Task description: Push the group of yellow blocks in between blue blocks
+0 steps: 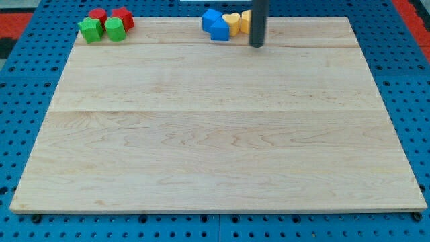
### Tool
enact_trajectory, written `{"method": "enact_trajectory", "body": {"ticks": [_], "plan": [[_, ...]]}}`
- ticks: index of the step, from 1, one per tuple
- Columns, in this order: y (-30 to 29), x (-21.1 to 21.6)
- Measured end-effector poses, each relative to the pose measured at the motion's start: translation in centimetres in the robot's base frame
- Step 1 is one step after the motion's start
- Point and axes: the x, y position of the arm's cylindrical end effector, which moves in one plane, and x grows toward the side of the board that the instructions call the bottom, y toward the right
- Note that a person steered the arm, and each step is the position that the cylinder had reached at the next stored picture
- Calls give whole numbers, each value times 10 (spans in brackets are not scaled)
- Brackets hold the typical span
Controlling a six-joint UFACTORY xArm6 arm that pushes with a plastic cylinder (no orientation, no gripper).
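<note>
A pale wooden tabletop (215,134), made of boards with the grain running across, fills most of the view. It rests on a blue perforated base (20,101) that shows on all sides, with some red at the two top corners. No containers are on it.

All blocks sit along the far edge. Towards 11 o'clock is a tight cluster of four: two red blocks (98,15) (123,16) behind two green blocks (90,29) (115,29).

Near 12 o'clock are two blue blocks (211,19) (220,29), touching each other. Just at their 3 o'clock side lies a yellow heart-like block (232,22), and a second yellow block (246,19) is partly hidden behind the rod. Both yellows lie beside the blues rather than between them.

There is no claw, only the dark rod; my tip (257,45) rests on the tabletop at about 5 o'clock of the yellows, close by.
</note>
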Motion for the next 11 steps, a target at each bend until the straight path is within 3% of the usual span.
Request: {"method": "enact_trajectory", "body": {"ticks": [2,11], "plan": [[49,-72],[-72,-70]]}}
